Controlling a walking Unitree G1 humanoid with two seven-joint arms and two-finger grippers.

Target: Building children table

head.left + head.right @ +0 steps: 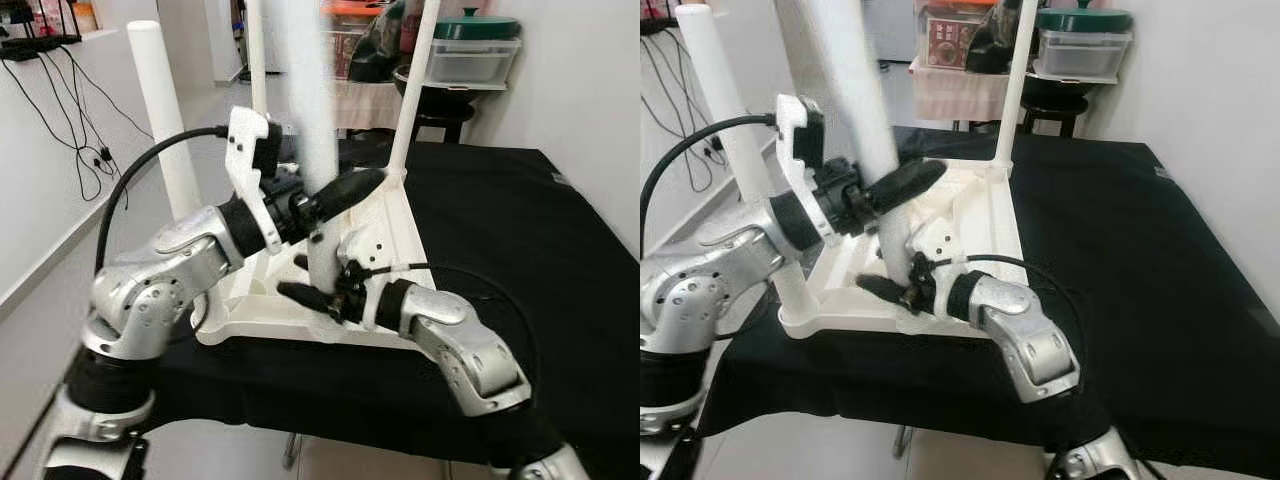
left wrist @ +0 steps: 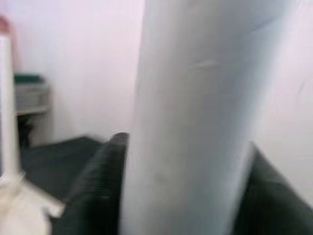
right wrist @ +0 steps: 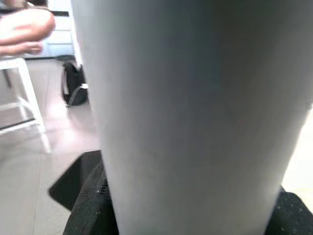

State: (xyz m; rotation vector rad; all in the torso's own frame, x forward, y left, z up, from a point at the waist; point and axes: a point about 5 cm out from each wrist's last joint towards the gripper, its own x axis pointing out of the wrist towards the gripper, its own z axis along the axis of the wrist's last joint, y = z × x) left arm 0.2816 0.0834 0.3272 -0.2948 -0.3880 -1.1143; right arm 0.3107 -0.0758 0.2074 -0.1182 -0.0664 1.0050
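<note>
On black-clothed table (image 1: 520,230), upturned white tabletop (image 1: 400,215) — near leg (image 1: 312,110) held in the air above it. Left gripper (image 1: 335,195) clamped high on the leg, right gripper (image 1: 310,298) closed round its base. Risk: uneven push tilts the leg, cross-seating it — or slides the tabletop off.

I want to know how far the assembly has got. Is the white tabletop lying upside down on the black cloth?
Yes: the white tabletop lies underside up on the black cloth, with legs standing up from it.
</note>
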